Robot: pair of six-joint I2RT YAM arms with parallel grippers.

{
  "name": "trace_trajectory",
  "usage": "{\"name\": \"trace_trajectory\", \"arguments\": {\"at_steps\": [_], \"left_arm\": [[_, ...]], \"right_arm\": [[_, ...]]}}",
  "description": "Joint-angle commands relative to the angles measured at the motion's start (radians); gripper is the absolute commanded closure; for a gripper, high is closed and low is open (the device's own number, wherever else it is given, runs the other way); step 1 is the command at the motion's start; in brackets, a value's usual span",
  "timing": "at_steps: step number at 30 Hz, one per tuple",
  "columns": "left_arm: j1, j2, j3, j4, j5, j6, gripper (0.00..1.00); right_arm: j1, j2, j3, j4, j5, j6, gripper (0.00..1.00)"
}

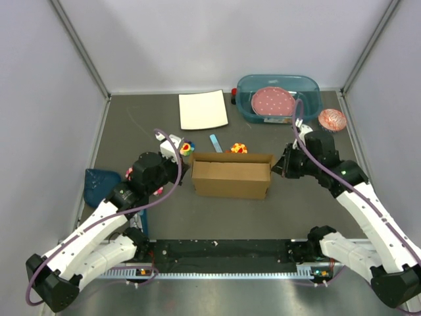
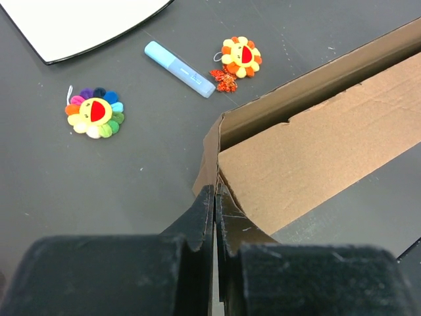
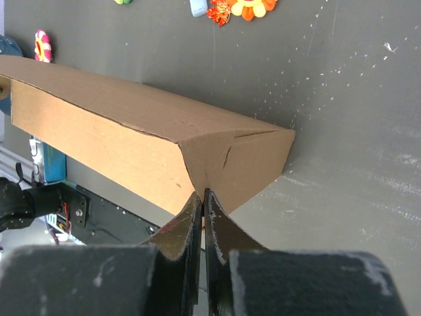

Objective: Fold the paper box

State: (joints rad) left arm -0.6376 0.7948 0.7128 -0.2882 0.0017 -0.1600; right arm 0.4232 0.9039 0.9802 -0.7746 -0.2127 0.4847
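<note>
Paper box [image 1: 230,176]: plain brown cardboard, unprinted, the same tone inside and out. Table [image 1: 296,210]: dark grey, flecked with pale scuffs. Sheet [image 1: 202,109]: white with a thin dark edge. Tub [image 1: 309,89]: translucent teal. Plate [image 1: 273,101] in it: dusty pink with small white dots. Cupcake liner [image 1: 332,119]: red and white, pattern too fine to read. Stick [image 2: 179,68]: light blue. Rainbow flower charm [image 2: 95,112]: multicoloured petals, yellow face, red mouth. Orange flower charm [image 2: 241,56]: orange and yellow petals, same face. Left arm [image 1: 92,234] and right arm [image 1: 371,217]: white shells, black joints.
</note>
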Motion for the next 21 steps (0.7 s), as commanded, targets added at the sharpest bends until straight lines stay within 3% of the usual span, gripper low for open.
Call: {"name": "trace_trajectory", "arguments": {"at_steps": [1, 21], "left_arm": [[0.000, 0.011, 0.031, 0.008, -0.024, 0.023, 1.00], [0.000, 0.032, 0.027, 0.003, -0.028, 0.060, 1.00]], "right_arm": [[0.000, 0.016, 0.064, 0.012, -0.056, 0.026, 1.00], [-0.032, 0.073, 0.103, -0.015, -0.136, 0.029, 1.00]]}}
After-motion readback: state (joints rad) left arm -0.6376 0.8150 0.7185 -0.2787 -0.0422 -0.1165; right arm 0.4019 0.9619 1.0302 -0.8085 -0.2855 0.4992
